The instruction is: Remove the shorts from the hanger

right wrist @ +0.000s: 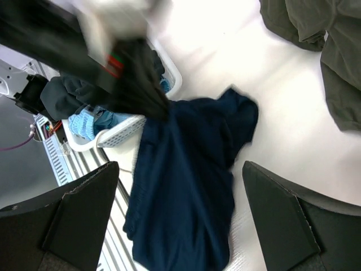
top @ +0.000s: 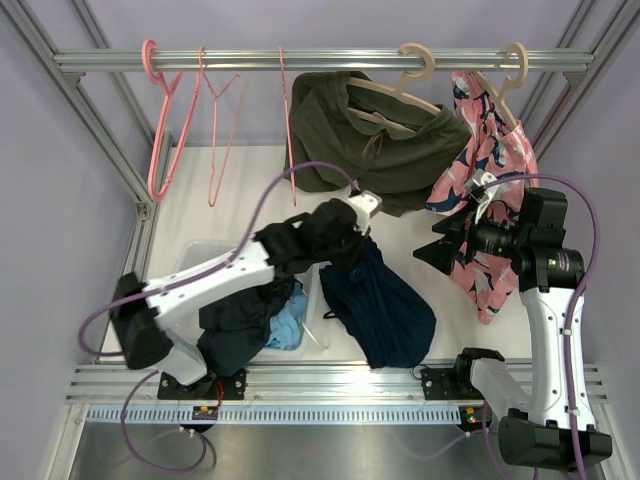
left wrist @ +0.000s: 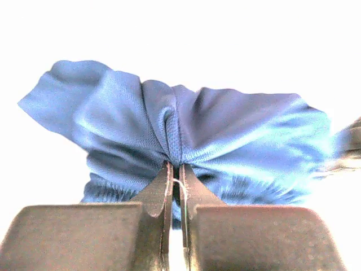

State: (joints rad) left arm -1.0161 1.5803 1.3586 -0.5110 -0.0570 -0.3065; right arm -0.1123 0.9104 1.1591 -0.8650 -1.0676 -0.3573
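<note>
I am pinching the deep navy shorts [top: 385,305] tight between my left fingers [left wrist: 175,174], the cloth trailing below them onto the desk [top: 255,165]; my right fingers [top: 443,242] are hanging spread, just beside the shorts.

We see the deep navy shorts [top: 385,305] pinched at a bunched fold by the left gripper [left wrist: 176,169]. The rest drapes down and spreads crumpled on the worktop near the middle of the near edge. Toward the near left corner, the dark slate-navy shorts [top: 235,325] lie heaped in a white basket [right wrist: 121,135], with the light sky-blue shorts [top: 288,328] crumpled against their right side.
</note>
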